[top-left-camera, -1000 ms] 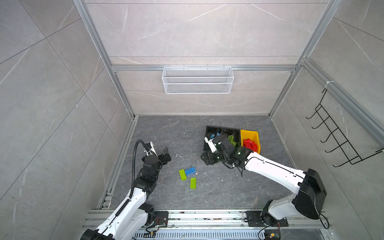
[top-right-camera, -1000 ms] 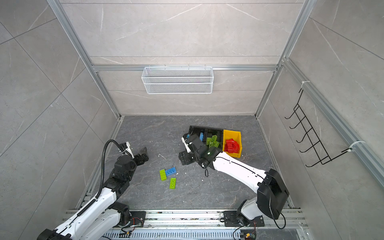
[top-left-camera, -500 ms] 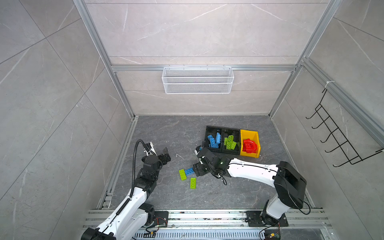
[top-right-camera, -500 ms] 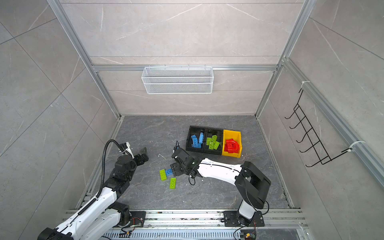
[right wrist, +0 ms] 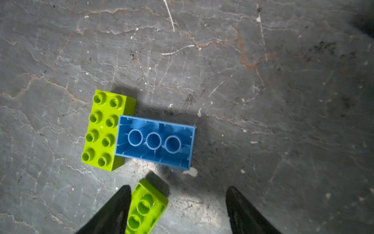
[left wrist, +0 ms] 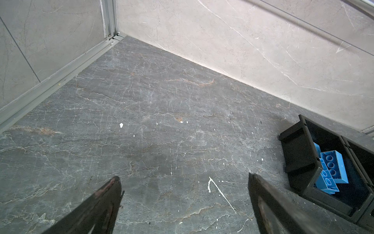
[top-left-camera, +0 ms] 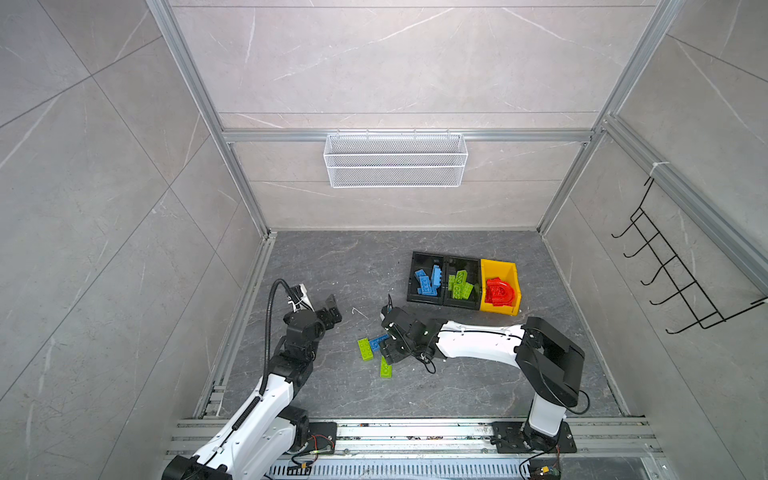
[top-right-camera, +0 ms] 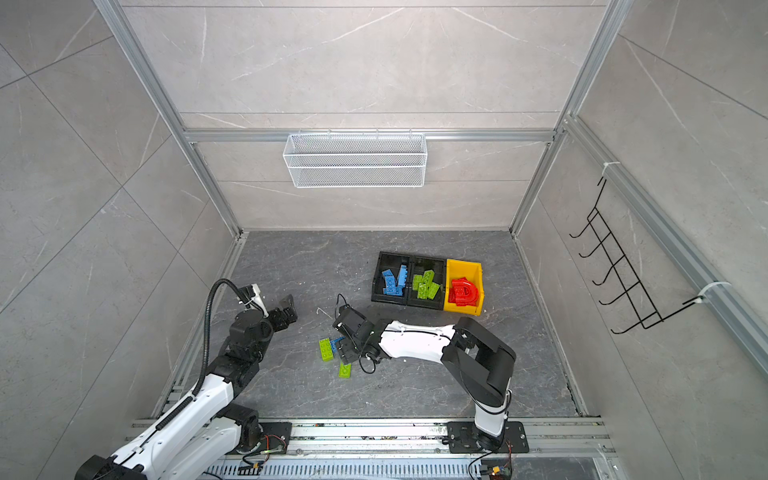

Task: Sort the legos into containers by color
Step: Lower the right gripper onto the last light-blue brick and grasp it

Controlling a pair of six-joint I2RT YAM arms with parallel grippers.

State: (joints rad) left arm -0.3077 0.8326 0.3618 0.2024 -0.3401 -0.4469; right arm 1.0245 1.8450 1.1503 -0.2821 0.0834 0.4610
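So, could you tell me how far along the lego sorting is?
Done: blue bricks lie in one black bin, green bricks in the neighbouring bin, red pieces in the yellow bin. In hand: nothing gripped; the right tool hangs open above what remains, the left tool open, aside. Left: a studs-up green brick, a second green brick and a blue brick on the floor.

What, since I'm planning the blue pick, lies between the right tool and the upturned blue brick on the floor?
A green brick lies inside the open right tool, off to one side, short of the blue brick; nothing else intervenes.
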